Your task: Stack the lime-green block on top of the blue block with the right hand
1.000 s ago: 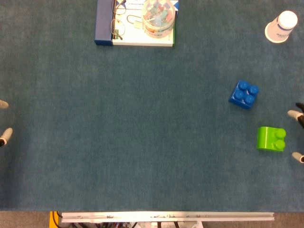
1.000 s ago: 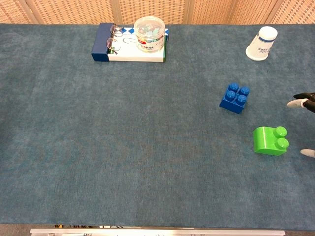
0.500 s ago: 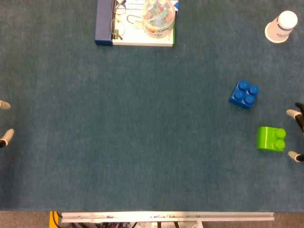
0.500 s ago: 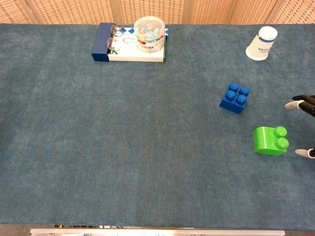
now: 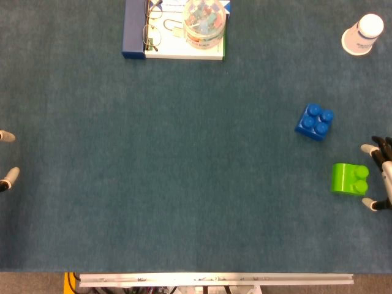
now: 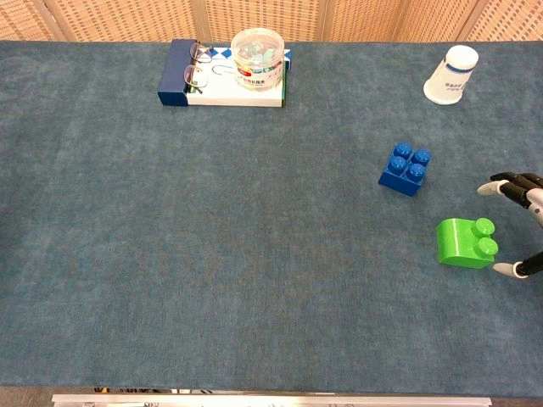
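The lime-green block (image 5: pixel 350 179) (image 6: pixel 465 242) stands upright on the blue cloth, studs facing up at its right end. The blue block (image 5: pixel 314 122) (image 6: pixel 405 169) stands upright a short way up and to the left of it. My right hand (image 5: pixel 380 174) (image 6: pixel 519 222) comes in from the right edge, fingers spread on either side of the green block's stud end, holding nothing and not touching it. Only two fingertips (image 5: pixel 6 136) of my left hand show at the left edge of the head view, spread apart and empty.
A box (image 5: pixel 174 54) (image 6: pixel 222 95) at the back carries glasses (image 5: pixel 150 27) and a clear round jar (image 5: pixel 203 23) (image 6: pixel 257 58). An overturned white paper cup (image 5: pixel 362 35) (image 6: pixel 451 75) lies at the back right. The table's metal front edge (image 5: pixel 214 280) runs along the bottom.
My right hand has slid leftward into view, its spread fingers now flanking the green block's stud end. The blocks and the left hand have not moved.
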